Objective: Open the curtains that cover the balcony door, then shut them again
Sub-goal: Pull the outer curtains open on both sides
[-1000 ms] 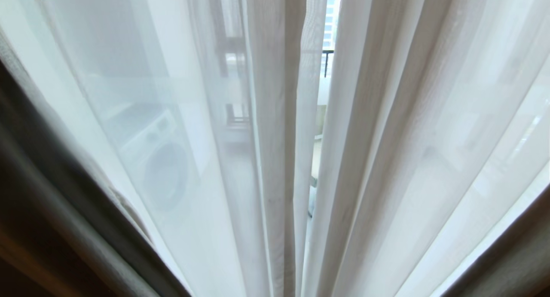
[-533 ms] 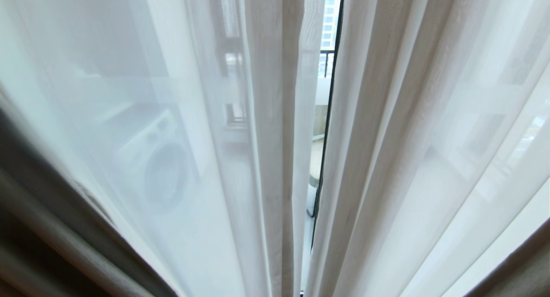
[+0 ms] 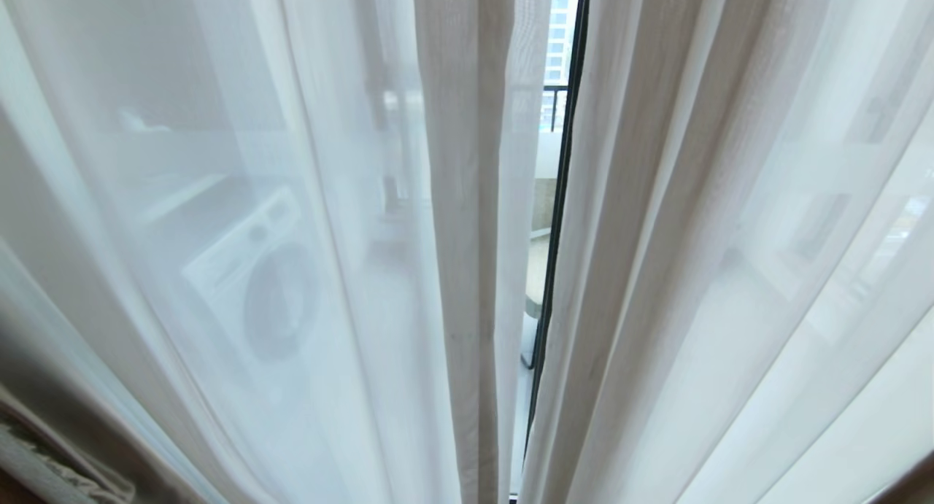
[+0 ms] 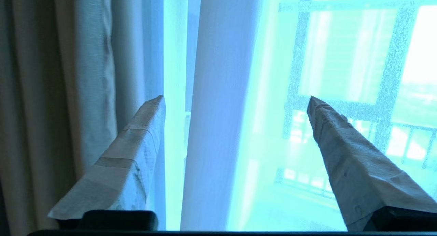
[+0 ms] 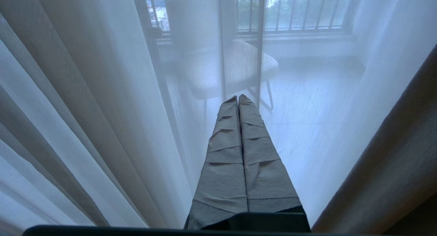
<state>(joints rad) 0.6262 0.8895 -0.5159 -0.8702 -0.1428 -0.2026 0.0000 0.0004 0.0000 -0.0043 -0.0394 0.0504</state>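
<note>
Sheer white curtains (image 3: 693,256) hang across almost the whole head view, parted by a narrow gap at the middle. In that gap shows a black frame bar of the balcony door (image 3: 560,198). A strip of the opaque beige drape (image 3: 44,453) remains at the lower left corner. Neither arm is in the head view. My left gripper (image 4: 235,98) is open, its taped fingers (image 4: 136,154) wide apart, facing a sheer fold (image 4: 218,92) with the opaque drape (image 4: 85,75) beside it; nothing is pinched. My right gripper (image 5: 238,97) is shut and empty, pointing at the sheer (image 5: 102,109).
Behind the sheer stand a washing machine (image 3: 270,300) on the left and a chair (image 5: 232,68) on the balcony floor. Railing bars (image 5: 290,10) line the outer window. Another opaque drape (image 5: 392,161) hangs beside the right gripper.
The opaque drape at the left has slid down and out toward the lower left corner, baring more sheer. The black door frame now shows in the middle gap.
</note>
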